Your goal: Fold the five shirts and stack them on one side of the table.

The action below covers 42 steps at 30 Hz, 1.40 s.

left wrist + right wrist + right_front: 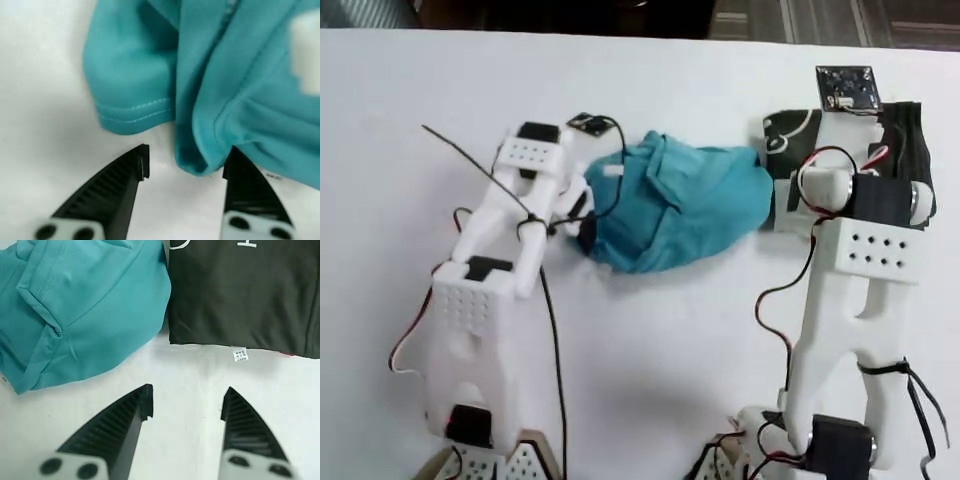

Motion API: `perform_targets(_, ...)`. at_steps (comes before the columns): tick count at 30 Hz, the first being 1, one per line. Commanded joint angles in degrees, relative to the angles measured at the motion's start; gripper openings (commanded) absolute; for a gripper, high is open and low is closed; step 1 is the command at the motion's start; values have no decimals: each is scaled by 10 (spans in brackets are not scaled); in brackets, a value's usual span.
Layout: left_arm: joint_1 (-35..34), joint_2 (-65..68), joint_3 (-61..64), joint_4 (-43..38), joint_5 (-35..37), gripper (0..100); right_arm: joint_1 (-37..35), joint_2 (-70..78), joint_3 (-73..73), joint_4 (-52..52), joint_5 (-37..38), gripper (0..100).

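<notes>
**Figure: Both pincers open at a crumpled teal shirt, with a folded black shirt beyond**

Left pincer point(189, 152): jaws apart, low over the white table point(40, 100). A rolled fold of the teal shirt point(240, 75) sits between the jaws, touching or almost touching one of them. A stitched hem lies just ahead of the other jaw, and the rest of the garment is heaped beyond.

Right pincer point(187, 392): jaws apart, with bare table between them. Ahead of one jaw lies the rounded edge of the teal shirt. Ahead of the other lies the straight edge of a black shirt point(240, 295), folded flat. The two garments meet, or nearly so, farther ahead of the gap. In the high view the teal shirt lies bunched between the two pincers.

Hazards (judged): The fold at the left pincer appears several layers thick. Closing there would probably take all layers together, so the shirt would drag as a lump rather than spread. Because the teal and black cloth lie so close, a pull across the table might catch the folded shirt and disturb its edges. A red sliver point(295, 355) shows at the black shirt's edge; whether it is another garment underneath cannot be told.

Writing: A small white label point(241, 355) at the black shirt's near edge carries print too small to read. White marks point(246, 243) on the far part of the black cloth are cut off and not legible. A white tag point(612, 170) on the teal shirt shows no readable text
</notes>
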Motion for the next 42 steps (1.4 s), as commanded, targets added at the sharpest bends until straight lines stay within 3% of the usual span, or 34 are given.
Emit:
perform_targets(1, 9, -3, -22, 4, 2, 247, 5, -22, -2, -8, 5, 222)
perform_targets(3, 14, -3, -22, 5, 2, 193, 5, -22, -2, -8, 5, 222)
perform_targets(6, 25, -3, -22, 5, 2, 24, 5, -22, -2, -8, 5, 222)
perform_targets(13, 20, -5, -28, 25, 1, 25, 5, -22, 23, -11, 4, 222)
perform_targets(17, -37, -28, -90, 110, -1, 25, 5, -26, 77, -44, 4, 222)
perform_targets(20, -95, -62, -152, 166, -45, 25, 3, -26, 104, -77, 0, 222)
perform_targets(25, -213, -146, -159, 171, -105, 25, 0, -22, 107, -129, -9, 222)
perform_targets(28, -275, -198, -116, 171, -145, 25, -1, -21, 106, -168, -59, 223)
perform_targets(34, -375, -266, 45, 165, -229, 25, -119, 16, 54, -225, -79, 223)
perform_targets(42, -475, -268, 169, 108, -259, 25, -263, 284, -201, -226, -83, 226)
